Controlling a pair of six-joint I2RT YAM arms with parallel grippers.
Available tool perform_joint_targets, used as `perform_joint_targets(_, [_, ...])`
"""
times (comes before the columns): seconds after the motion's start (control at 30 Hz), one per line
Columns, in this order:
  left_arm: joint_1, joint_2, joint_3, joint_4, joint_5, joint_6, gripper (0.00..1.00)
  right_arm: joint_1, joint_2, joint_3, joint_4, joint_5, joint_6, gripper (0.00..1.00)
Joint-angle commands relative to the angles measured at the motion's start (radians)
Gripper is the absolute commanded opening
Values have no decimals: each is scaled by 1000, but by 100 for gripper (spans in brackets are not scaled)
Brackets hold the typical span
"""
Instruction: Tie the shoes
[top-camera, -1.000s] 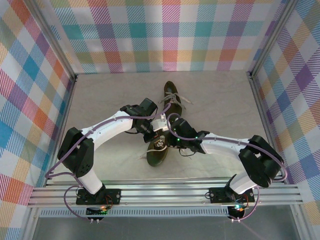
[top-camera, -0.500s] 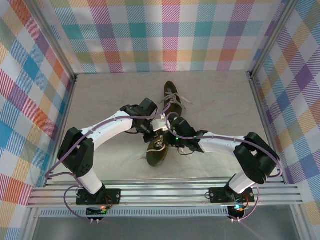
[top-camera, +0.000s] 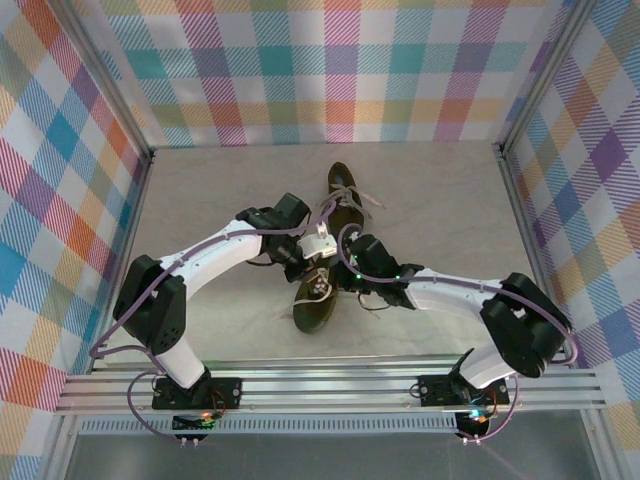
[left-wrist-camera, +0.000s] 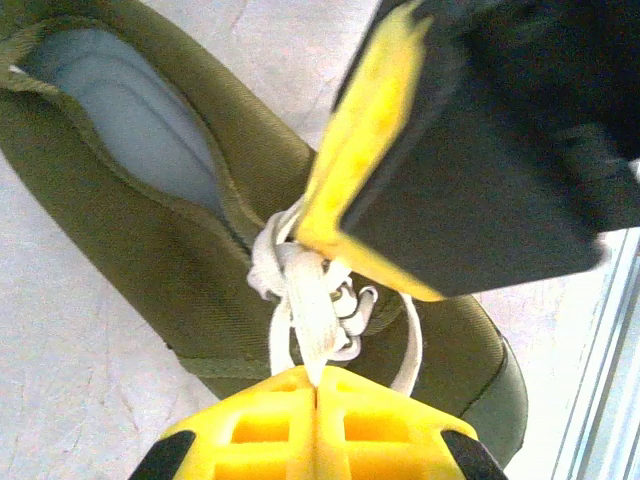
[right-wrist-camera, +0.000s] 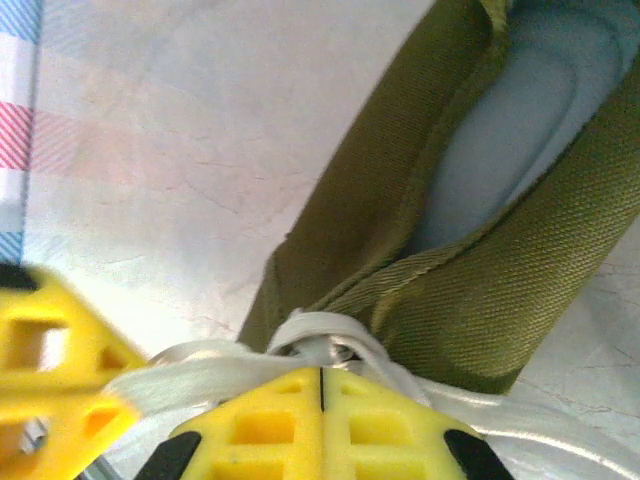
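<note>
2 small low-top shoes, dark olive-green canvas w/ long cream-white laces. The near shoe (top-camera: 311, 308) stands upright on its sole mid-counter (top-camera: 200, 190), toe toward the near edge & slightly left, heel toward the back, grey insole showing. Its laces (left-wrist-camera: 298, 290) are bunched in a loose tangle over the tongue, no finished bow. 1 strand runs taut into the closed left gripper (left-wrist-camera: 317, 385), others into the closed right gripper (right-wrist-camera: 321, 395). The far shoe (top-camera: 342, 185) lies just behind, approx. in line w/ it, loose lace ends (top-camera: 370, 204) splayed to its right. Can't tell if the 2 touch.
</note>
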Motion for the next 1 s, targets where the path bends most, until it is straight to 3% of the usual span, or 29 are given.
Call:
perform_joint_targets(0.0, [16, -28, 0, 12, 27, -24, 0, -4, -60, -36, 67, 4, -44, 0])
perform_joint_targets(0.13, [23, -23, -1, 17, 32, -31, 0, -5, -108, -72, 98, -1, -74, 0])
perform_joint_targets(0.4, [24, -24, -6, 20, 87, -23, 0, -4, -100, -33, -14, 37, -104, 0])
perform_joint_targets(0.57, [23, -18, 5, 25, 92, -36, 0, 0, -121, -26, -98, 116, -39, 16])
perform_joint_targets(0.67, [23, 16, 43, 46, 83, -120, 0, 24, -125, -35, -53, 81, -116, 18])
perform_joint_targets(0.83, [34, 95, 142, -47, 192, -139, 0, 29, -198, -138, 37, 181, -289, 18])
perform_joint_targets(0.93, [50, 117, 167, -86, 234, -157, 0, 28, -248, -191, 94, 205, -379, 22])
perform_joint_targets(0.97, [56, 128, 179, -108, 257, -156, 0, 28, -265, -204, 108, 208, -400, 28])
